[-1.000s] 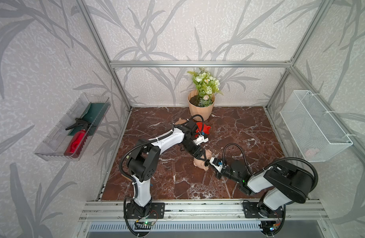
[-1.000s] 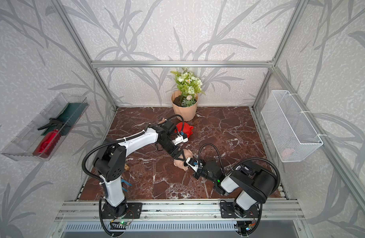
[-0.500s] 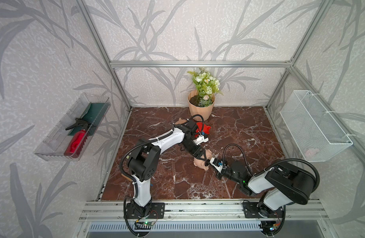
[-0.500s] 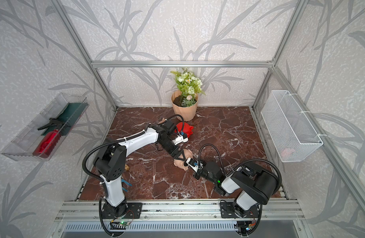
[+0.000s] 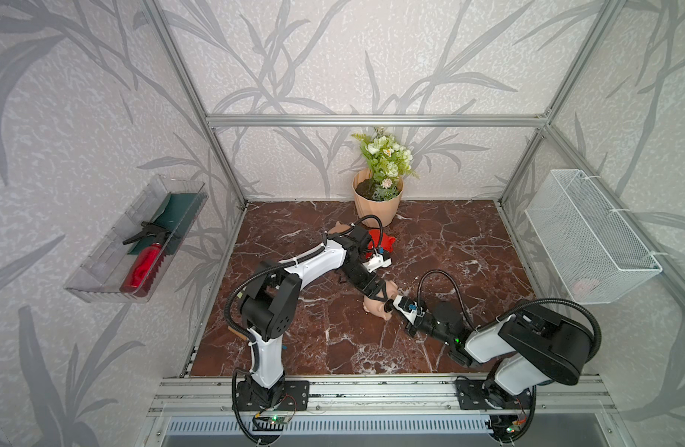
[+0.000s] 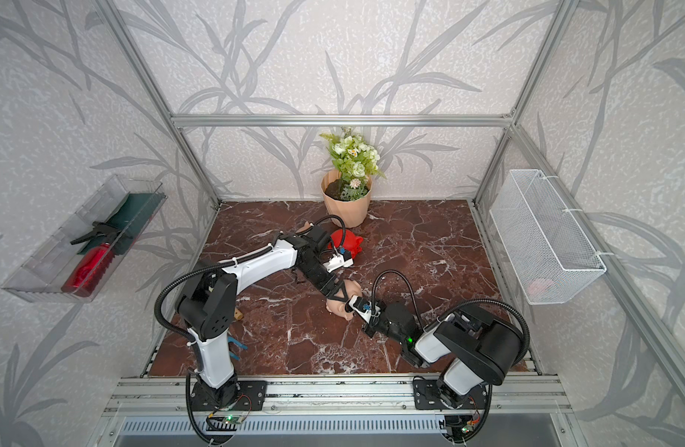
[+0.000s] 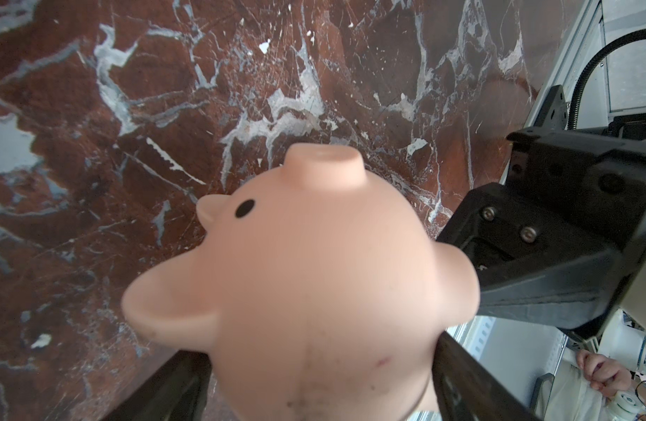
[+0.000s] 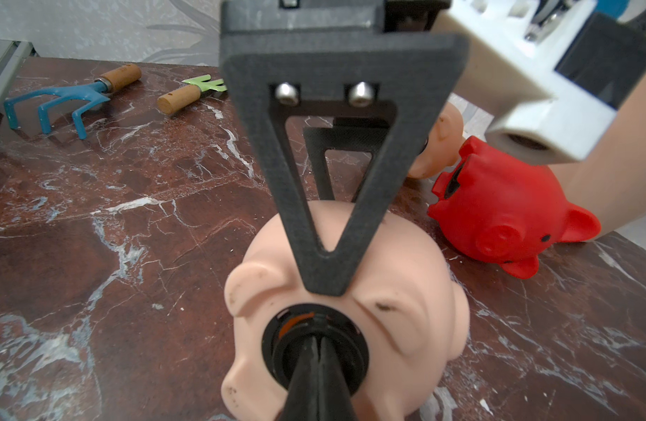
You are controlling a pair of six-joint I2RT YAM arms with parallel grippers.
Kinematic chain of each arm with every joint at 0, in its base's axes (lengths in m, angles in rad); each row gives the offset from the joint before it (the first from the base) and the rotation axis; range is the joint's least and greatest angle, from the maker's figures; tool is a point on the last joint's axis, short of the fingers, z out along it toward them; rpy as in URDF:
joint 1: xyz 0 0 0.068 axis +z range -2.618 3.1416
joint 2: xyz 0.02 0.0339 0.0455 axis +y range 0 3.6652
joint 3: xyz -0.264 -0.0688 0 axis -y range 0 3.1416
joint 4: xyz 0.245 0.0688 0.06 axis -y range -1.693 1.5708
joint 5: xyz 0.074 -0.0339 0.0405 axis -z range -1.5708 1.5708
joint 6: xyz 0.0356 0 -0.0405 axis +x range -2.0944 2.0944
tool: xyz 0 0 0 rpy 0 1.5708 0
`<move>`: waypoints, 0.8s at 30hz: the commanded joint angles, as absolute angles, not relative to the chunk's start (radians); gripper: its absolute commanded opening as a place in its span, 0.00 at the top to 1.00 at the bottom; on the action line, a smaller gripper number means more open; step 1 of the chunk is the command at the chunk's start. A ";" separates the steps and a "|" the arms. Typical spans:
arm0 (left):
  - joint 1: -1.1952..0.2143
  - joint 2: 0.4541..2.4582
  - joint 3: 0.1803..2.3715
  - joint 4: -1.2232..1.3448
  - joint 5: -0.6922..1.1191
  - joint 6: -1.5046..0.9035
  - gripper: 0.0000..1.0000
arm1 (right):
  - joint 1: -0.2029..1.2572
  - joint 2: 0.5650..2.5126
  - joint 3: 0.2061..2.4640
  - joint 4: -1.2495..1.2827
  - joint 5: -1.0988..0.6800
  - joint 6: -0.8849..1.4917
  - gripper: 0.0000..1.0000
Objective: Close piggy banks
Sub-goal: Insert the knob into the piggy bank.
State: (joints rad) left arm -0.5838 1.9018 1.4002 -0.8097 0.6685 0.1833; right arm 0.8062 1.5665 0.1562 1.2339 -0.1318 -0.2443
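Stillness marks this last second: our left gripper [image 5: 380,298] stays clamped on the peach-tan plastic piggy bank [image 5: 374,306] at near-centre while our right gripper [image 8: 316,340], pinched fully closed, presses the black round plug [image 8: 277,351] into its belly, seating seemingly unfinished.

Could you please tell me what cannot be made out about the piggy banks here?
- Black plug in near peach piggy bank, right wrist view: shut right gripper covers its middle; seating unclear.
- Far peach piggy bank, both top views: left arm hides most.
- Belly hole of red piggy bank, right wrist view: shadowed, plug unclear.
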 commanded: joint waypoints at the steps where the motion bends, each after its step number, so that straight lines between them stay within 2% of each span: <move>1: -0.588 1.939 1.402 -0.864 0.651 0.212 0.13 | 0.811 1.601 0.175 1.270 -0.122 -0.257 1.00; 24: -0.588 1.954 1.421 -0.884 0.664 0.213 0.13 | 0.811 1.659 0.186 1.305 -0.071 -0.208 1.00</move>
